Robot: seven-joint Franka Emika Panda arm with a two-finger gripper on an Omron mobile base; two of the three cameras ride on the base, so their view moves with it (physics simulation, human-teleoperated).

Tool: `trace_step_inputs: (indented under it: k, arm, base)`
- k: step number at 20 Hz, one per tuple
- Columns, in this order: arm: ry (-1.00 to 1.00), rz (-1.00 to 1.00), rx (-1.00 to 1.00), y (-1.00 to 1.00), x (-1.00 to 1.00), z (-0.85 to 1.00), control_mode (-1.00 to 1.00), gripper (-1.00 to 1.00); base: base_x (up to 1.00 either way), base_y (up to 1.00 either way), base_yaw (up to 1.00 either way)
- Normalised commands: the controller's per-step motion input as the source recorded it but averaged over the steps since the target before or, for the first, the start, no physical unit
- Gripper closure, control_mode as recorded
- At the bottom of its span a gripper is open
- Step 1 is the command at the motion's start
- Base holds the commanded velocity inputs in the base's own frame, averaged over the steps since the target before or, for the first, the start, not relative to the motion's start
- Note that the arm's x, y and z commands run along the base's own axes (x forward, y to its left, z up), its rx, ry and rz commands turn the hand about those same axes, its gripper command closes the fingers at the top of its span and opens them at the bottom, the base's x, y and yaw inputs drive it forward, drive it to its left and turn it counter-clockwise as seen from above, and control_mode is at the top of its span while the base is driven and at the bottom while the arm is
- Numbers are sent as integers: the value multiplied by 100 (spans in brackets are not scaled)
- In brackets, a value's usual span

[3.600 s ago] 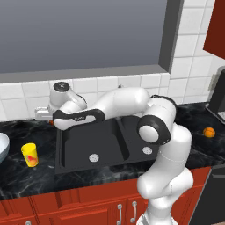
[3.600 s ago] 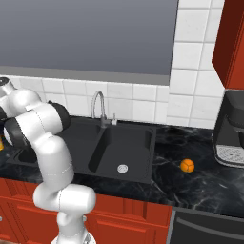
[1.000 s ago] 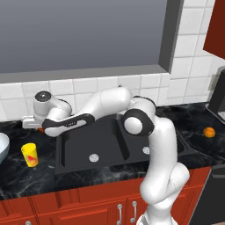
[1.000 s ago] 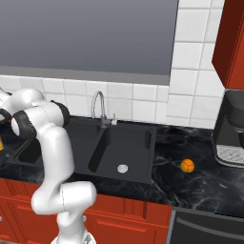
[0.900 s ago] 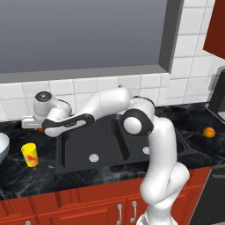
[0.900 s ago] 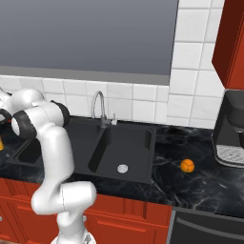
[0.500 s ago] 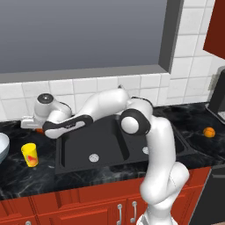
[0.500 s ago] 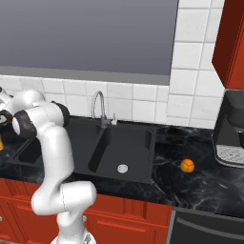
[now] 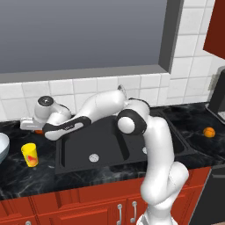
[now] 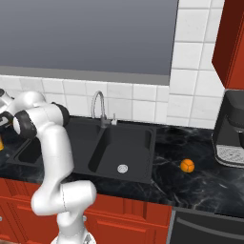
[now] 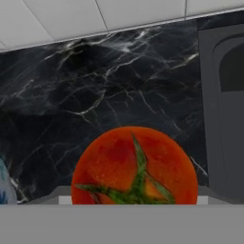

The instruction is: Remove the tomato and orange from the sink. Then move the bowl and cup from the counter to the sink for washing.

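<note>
Item: tomato at the gripper, left of the sink, over black marble counter

Tomato [image 11: 134,167]: fills the lower centre of the hand view, green stem cap facing the camera, right at the jaws; round, so no long axis to align. Jaws stand wide about it (whether they bear on it or have let go cannot be told). In the left base view the gripper [image 9: 30,125] sits at left of frame, beside the sink [image 9: 79,151], with a sliver of red just below it. Orange [image 9: 209,132]: on the counter [image 9: 193,127], right of frame, well apart. Cup [image 9: 30,154]: lower left, near the gripper. Bowl [image 9: 2,147]: at the left edge, awaiting its turn
</note>
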Motion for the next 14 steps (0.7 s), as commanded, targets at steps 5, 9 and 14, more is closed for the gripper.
trace_step_inputs:
  k: [5,9,14]
  arm:
    - [0,0,0,12,7,-12,-100,100]
    - [0,0,0,11,5,-13,-100,100]
    - [2,0,0,12,8,-16,-100,100]
  base:
    - [0,0,0]
    - [0,0,0]
    - [0,0,0]
